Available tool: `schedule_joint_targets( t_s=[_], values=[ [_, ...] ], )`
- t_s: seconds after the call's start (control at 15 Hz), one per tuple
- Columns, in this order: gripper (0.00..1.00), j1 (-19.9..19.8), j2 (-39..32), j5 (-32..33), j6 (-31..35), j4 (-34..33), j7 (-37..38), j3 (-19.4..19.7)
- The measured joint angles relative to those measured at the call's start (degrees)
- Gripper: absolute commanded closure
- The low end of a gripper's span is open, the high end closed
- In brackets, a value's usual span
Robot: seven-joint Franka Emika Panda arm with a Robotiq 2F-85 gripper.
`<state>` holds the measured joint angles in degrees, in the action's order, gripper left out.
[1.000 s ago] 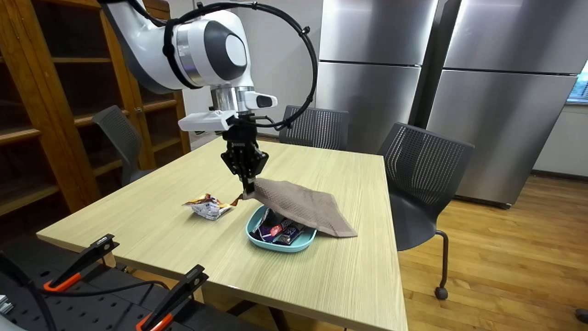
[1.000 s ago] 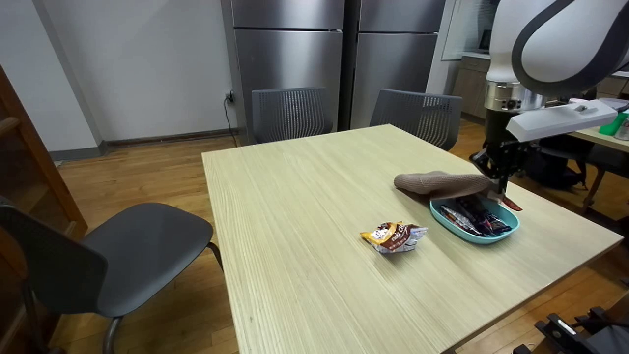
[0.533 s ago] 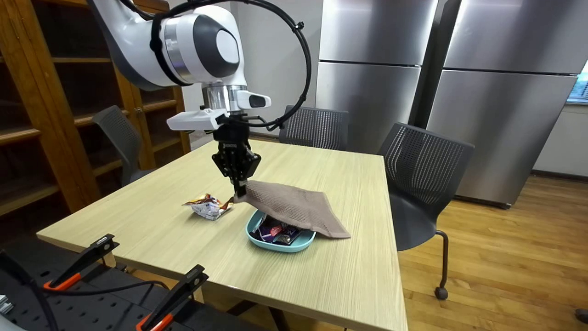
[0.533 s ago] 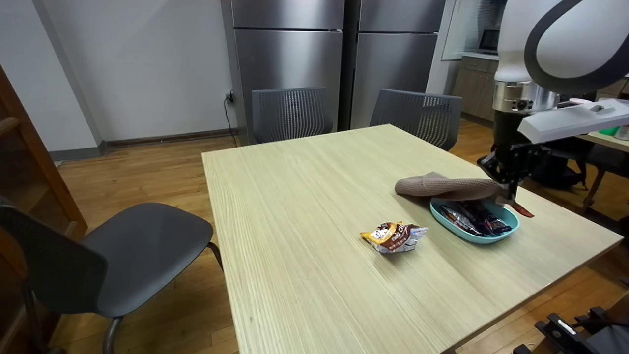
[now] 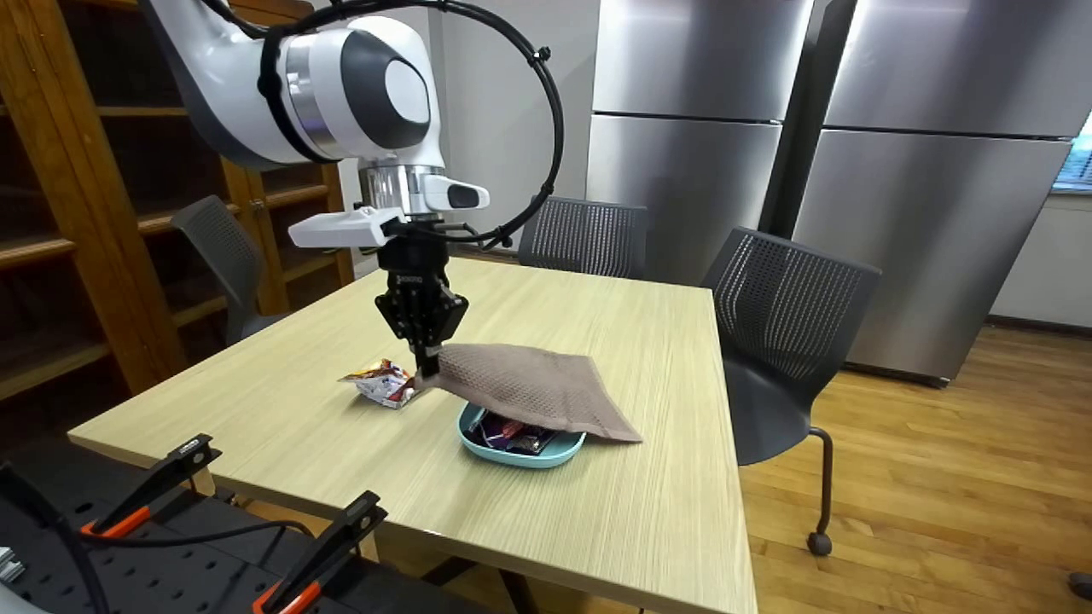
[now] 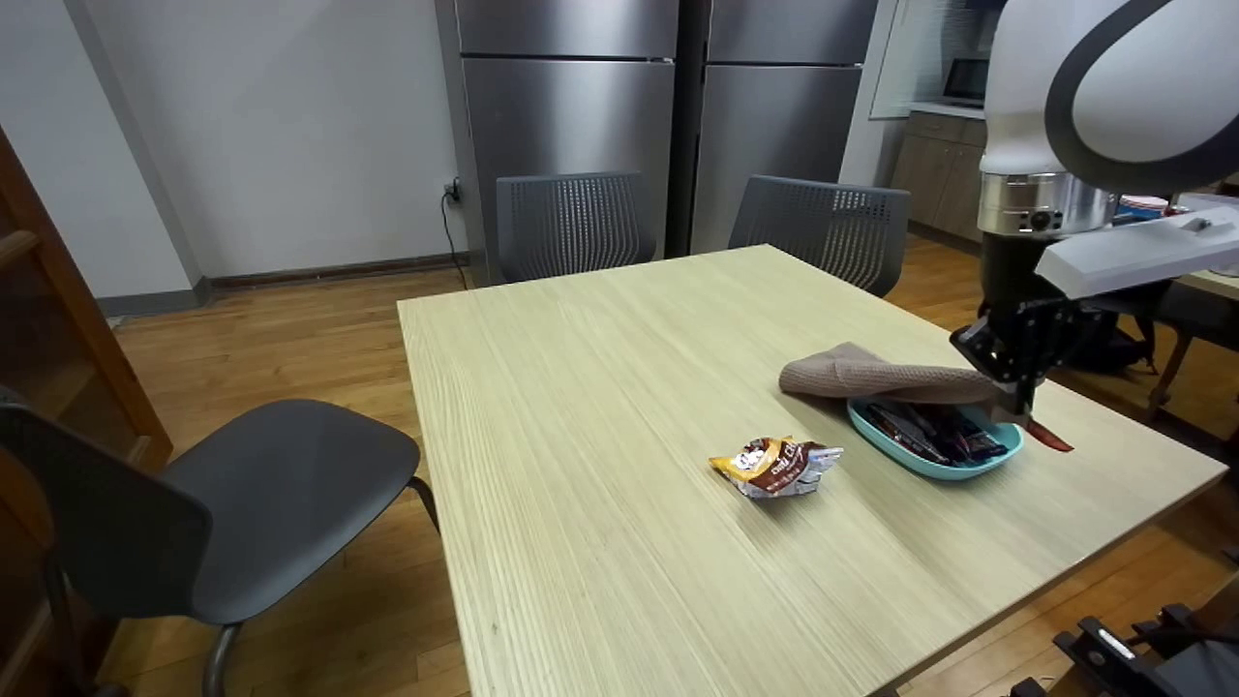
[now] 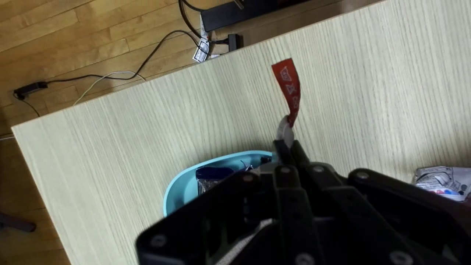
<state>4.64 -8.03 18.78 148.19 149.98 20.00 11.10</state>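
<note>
My gripper (image 5: 426,365) is shut on one corner of a brown-grey towel (image 5: 529,384) and holds it slightly above the table. In the wrist view the fingertips (image 7: 290,147) pinch the pale towel corner, and a red label (image 7: 289,86) sticks out beyond them. The towel slopes from the gripper across a turquoise bowl (image 5: 512,460), and its far end lies on the table. The bowl (image 6: 944,472) holds several dark-wrapped snack bars (image 6: 929,433), partly hidden under the towel. In the wrist view the gripper covers much of the bowl (image 7: 176,191).
A crumpled snack bag (image 6: 777,468), brown, yellow and silver, lies on the wooden table (image 6: 600,465) beside the bowl; in an exterior view it is right behind the gripper. Chairs (image 5: 785,341) stand round the table. Black and orange clamps (image 5: 320,554) sit near the table's edge.
My gripper has moved sideways past the bowl, drawing the towel corner with it. The towel's far end has slid slightly, and the towel hangs over more of the bars. Bowl and snack bag stay put.
</note>
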Motion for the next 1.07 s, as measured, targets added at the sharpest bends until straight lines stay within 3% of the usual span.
schedule_joint_targets(
  t_s=[1.07],
  values=[
    [0.99, -3.89, 0.41, 6.13, -9.86, 0.39, 2.96, 0.45]
  ],
)
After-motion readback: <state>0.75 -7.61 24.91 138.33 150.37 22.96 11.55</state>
